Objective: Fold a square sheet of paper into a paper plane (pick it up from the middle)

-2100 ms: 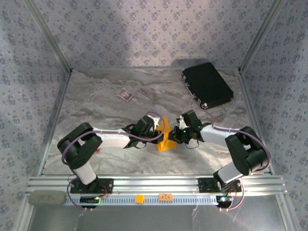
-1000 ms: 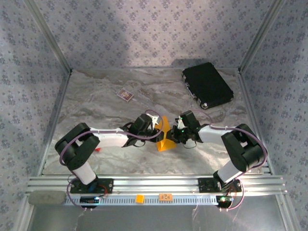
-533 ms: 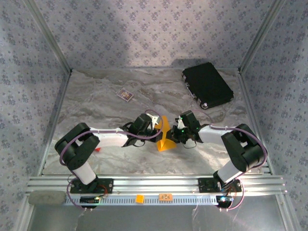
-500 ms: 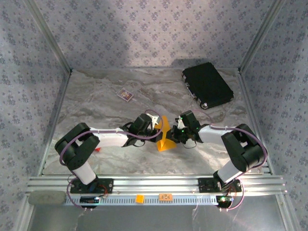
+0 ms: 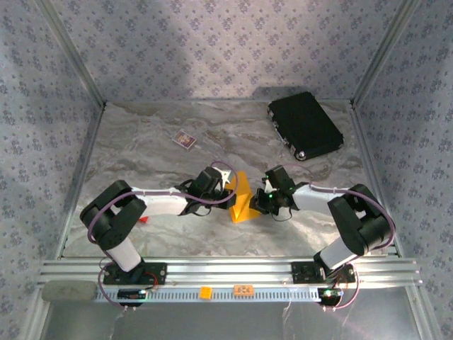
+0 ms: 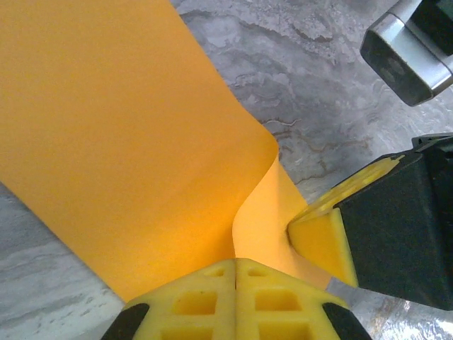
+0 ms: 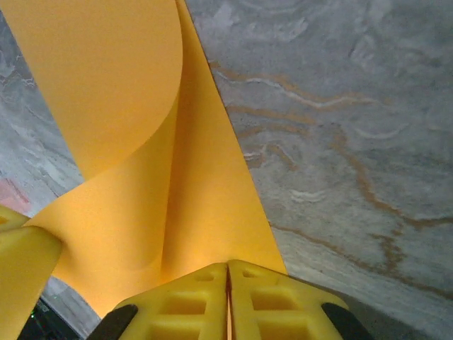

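Observation:
The orange-yellow sheet of paper (image 5: 243, 198) stands bent upward in the middle of the marbled table, between my two grippers. My left gripper (image 5: 228, 185) is shut on its left edge; in the left wrist view the yellow pads (image 6: 191, 301) are pressed together on the paper (image 6: 127, 142), which curls away from them. My right gripper (image 5: 258, 198) is shut on the opposite edge; the right wrist view shows its pads (image 7: 269, 297) closed on the folded paper (image 7: 163, 198). The right gripper's yellow fingertip (image 6: 322, 237) touches the paper in the left wrist view.
A black case (image 5: 305, 125) lies at the back right. A small card (image 5: 185, 139) lies at the back left of centre. A small red block (image 5: 144, 220) sits by the left arm. Metal frame rails border the table, with the rail (image 5: 226, 273) along the near edge.
The left gripper closed on the paper's edge. The right gripper shifted slightly down and right, and the paper's raised part leans a bit more to the left.

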You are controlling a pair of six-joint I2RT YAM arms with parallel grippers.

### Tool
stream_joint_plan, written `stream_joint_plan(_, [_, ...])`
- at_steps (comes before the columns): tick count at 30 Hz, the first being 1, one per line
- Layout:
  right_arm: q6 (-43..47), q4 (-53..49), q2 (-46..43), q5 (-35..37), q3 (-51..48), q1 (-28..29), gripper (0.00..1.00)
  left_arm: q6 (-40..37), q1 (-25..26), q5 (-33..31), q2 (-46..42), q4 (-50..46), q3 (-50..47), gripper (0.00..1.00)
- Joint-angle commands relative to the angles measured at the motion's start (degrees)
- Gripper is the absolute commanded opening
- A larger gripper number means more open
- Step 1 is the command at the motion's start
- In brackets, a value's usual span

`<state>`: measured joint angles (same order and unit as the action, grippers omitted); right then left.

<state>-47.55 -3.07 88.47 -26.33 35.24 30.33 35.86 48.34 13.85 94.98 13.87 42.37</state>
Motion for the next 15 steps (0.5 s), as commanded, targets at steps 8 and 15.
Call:
stream_joint_plan(8, [2.5,-7.5,1.1,5.8,1.9,1.2,0.09,-3.1,-0.4,-3.1,-1.2,-3.6,0.1,0.0])
stream_joint_plan(15, [2.7,-7.7,1.2,5.5,2.1,1.2,0.09,-4.2,-0.5,-4.8,-0.5,-4.4,0.7,0.0])
